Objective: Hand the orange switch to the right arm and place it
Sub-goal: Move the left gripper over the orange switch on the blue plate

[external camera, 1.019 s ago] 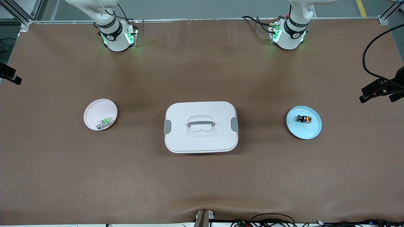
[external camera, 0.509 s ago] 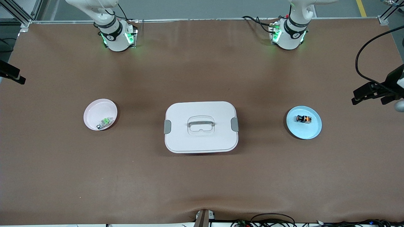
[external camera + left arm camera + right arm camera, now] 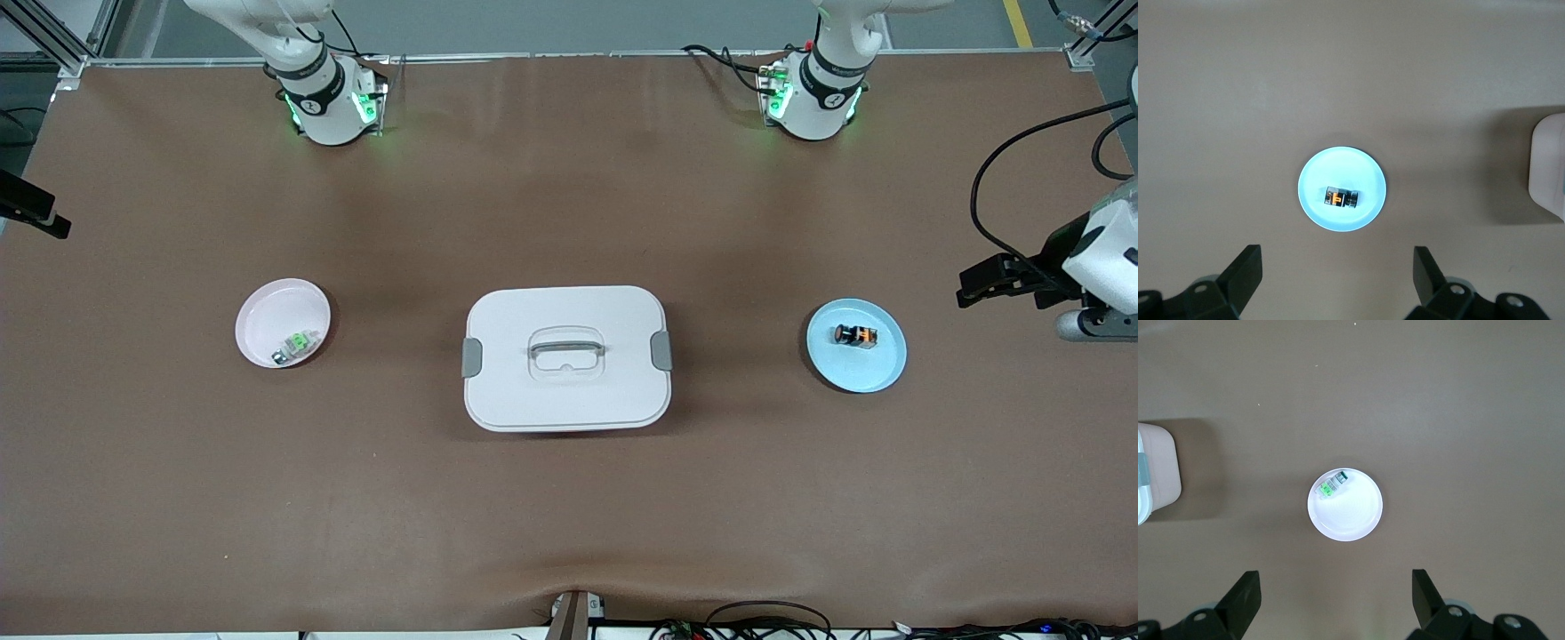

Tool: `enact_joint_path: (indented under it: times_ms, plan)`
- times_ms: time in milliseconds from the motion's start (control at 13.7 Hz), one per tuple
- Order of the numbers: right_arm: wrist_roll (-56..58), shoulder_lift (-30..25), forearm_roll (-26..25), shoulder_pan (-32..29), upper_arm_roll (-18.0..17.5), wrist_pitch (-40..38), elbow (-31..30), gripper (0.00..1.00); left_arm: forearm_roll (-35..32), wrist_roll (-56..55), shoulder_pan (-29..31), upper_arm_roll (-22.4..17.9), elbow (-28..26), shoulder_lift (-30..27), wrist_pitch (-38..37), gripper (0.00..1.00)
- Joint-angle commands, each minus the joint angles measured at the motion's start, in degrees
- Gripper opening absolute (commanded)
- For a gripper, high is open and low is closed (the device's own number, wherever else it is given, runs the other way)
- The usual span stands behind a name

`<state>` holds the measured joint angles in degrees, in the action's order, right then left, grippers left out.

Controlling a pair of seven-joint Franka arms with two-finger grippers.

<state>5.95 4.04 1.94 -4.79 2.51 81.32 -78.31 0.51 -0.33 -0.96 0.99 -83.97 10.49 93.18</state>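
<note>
Orange switch [image 3: 855,335] lies on its side in the blue plate [image 3: 880,373], toward the left arm's end of the table. Black body, orange marking facing up in the left wrist view [image 3: 1341,198]. Nothing touches it.

Left gripper [image 3: 1338,280] is up in the air, fingers [image 3: 1245,270] spread wide, nothing between them. Its wrist view looks straight down on the blue plate [image 3: 1368,207], switch sitting between the two finger lines but well below them. In the front view only part of the left arm's hand [image 3: 1005,280] shows at the edge, over bare table at that end, beside the plate and not over it.

White box [image 3: 566,357] with a lid, grey handle and grey side clips sits mid-table, well apart from both plates. An edge of it shows in each wrist view [image 3: 1548,167] [image 3: 1155,470].

Pink plate [image 3: 267,311] is toward the right arm's end, about as far from the front camera as the blue one. Green switch [image 3: 297,344] lies in it, against the rim on the side nearer the front camera.

Right gripper [image 3: 1337,600] also hangs high, fingers [image 3: 1245,593] fully apart and empty, looking down on the pink plate [image 3: 1358,517] and green switch [image 3: 1331,485]. Right arm waits. In the front view only a dark piece [image 3: 31,213] shows at the table edge on that end; can't tell which part of the gripper it is.

Brown table top lies smooth at the edge nearest the front camera.
</note>
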Motion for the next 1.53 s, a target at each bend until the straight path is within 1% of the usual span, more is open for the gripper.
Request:
enact_joint_path:
  times_ms: [0,218,364,509,873,1164,1455]
  plan:
    - [0.4,0.0,-0.2,1.6,-0.4,-1.3,1.6,1.0,-0.2,0.6,0.1,0.2,-1.3,0.5,0.2,1.0]
    - [0.3,-1.1,0.0,2.1,-0.4,-3.6,1.5,1.0,-0.1,0.8,0.2,0.2,-3.5,0.7,2.3,1.0]
    - [0.2,-1.1,0.3,1.8,0.0,-3.6,1.5,1.0,-0.1,0.8,0.2,0.2,-5.8,0.7,5.2,1.0]
    - [0.1,-0.7,-0.5,2.2,-0.1,-3.3,1.5,1.0,-0.1,0.8,0.2,0.2,-8.0,0.7,6.7,1.0]
    - [0.3,-0.9,-0.7,2.7,-0.2,-3.2,1.6,1.0,-0.3,0.9,0.2,0.2,-12.1,0.7,10.4,1.0]
    - [-0.4,-1.2,-7.3,5.3,-1.4,-4.1,1.5,1.0,-0.4,0.9,0.1,0.2,-15.5,0.7,15.0,1.0]
    - [-5.2,-2.4,-7.0,5.0,-1.1,-4.7,0.8,1.0,-0.8,0.9,-0.5,0.2,-17.6,1.5,18.2,1.0]
